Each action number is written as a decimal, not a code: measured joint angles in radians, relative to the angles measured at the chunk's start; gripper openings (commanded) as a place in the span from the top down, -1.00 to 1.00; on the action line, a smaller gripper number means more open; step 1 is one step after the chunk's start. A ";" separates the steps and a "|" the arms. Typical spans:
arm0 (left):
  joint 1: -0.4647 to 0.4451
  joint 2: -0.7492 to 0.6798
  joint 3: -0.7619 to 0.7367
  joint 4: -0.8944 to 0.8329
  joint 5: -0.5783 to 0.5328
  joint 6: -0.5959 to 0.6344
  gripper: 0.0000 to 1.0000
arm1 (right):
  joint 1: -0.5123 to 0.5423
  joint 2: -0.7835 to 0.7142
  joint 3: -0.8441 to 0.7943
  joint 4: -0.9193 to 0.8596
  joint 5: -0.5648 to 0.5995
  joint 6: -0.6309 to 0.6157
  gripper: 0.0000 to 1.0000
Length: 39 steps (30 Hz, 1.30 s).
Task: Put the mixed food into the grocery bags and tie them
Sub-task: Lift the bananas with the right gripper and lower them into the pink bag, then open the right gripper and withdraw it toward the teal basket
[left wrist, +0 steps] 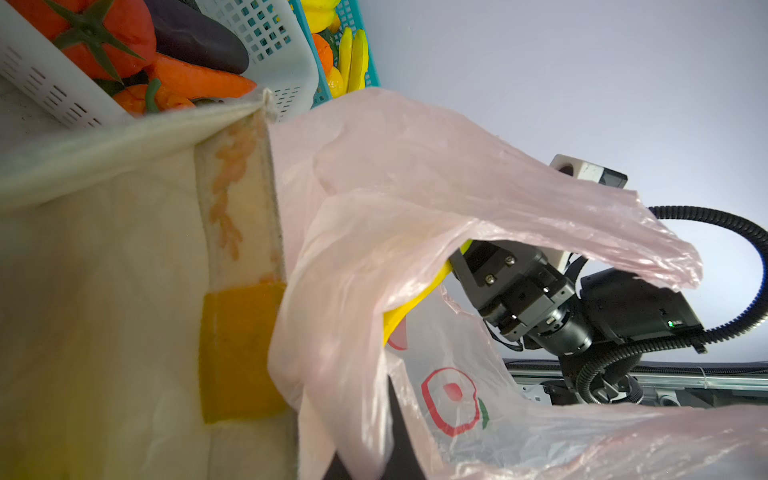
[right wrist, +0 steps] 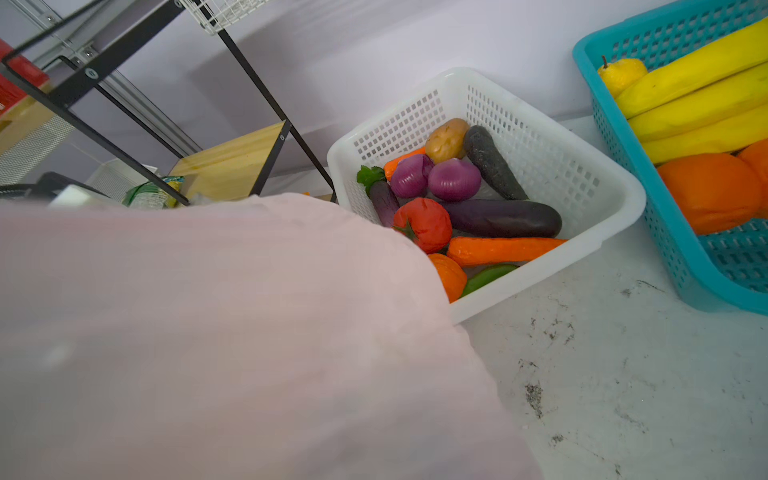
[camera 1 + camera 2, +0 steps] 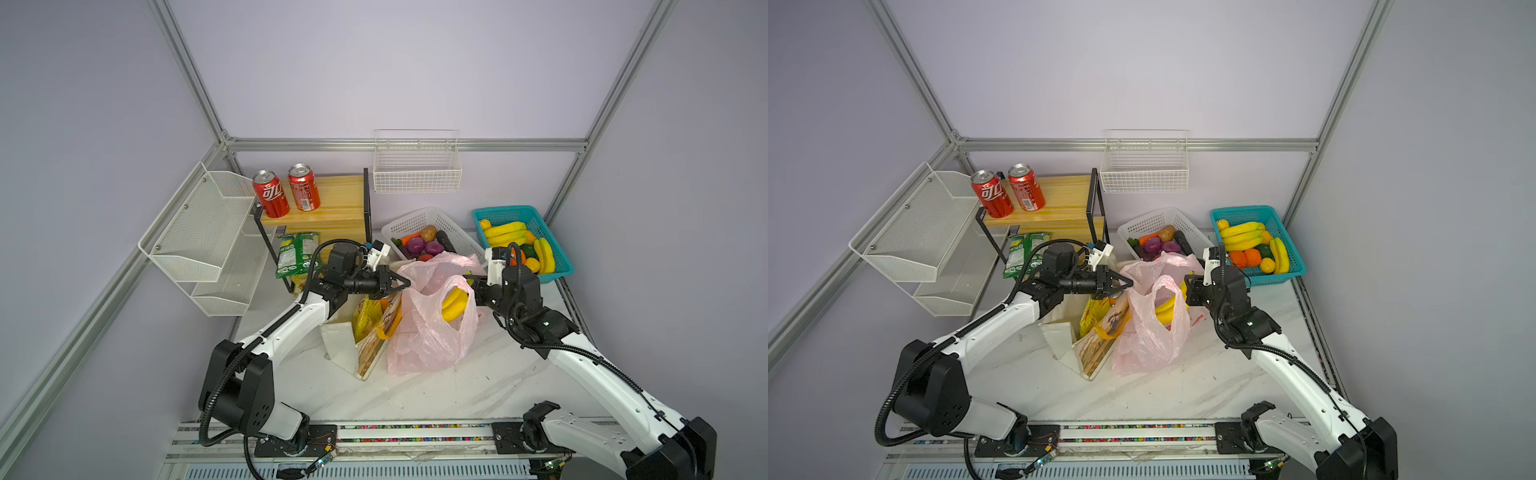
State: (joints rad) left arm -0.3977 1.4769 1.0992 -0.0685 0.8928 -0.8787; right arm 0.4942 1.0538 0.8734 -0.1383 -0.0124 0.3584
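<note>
Gaping pink bag (image 3: 432,332) sits between left pincer (image 3: 405,284) and right pincer (image 3: 471,282).

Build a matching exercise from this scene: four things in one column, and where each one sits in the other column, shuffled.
Things:
1. cola cans
2. onions
3. oranges
4. yellow packet

Places:
A. in the teal basket
B. in the tote
C. on the wooden shelf
D. in the white basket

Pairs: 1-C, 2-D, 3-A, 4-B
</note>
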 measured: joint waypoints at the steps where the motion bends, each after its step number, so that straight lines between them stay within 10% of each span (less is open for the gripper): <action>1: -0.002 0.000 0.000 0.000 0.000 0.000 1.00 | 0.010 0.010 -0.014 0.021 0.011 -0.010 0.74; 19: -0.011 0.000 -0.002 0.004 0.000 0.000 1.00 | 0.030 0.129 -0.112 0.086 -0.101 -0.086 -0.04; 39: -0.009 0.000 -0.035 0.028 -0.034 -0.005 1.00 | -0.163 -0.173 0.150 -0.262 -0.081 -0.066 -0.25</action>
State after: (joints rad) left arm -0.4068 1.4769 1.0645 -0.0402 0.8593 -0.8837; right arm 0.3313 0.8810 1.0233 -0.4007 -0.0933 0.2924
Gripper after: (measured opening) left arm 0.047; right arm 0.615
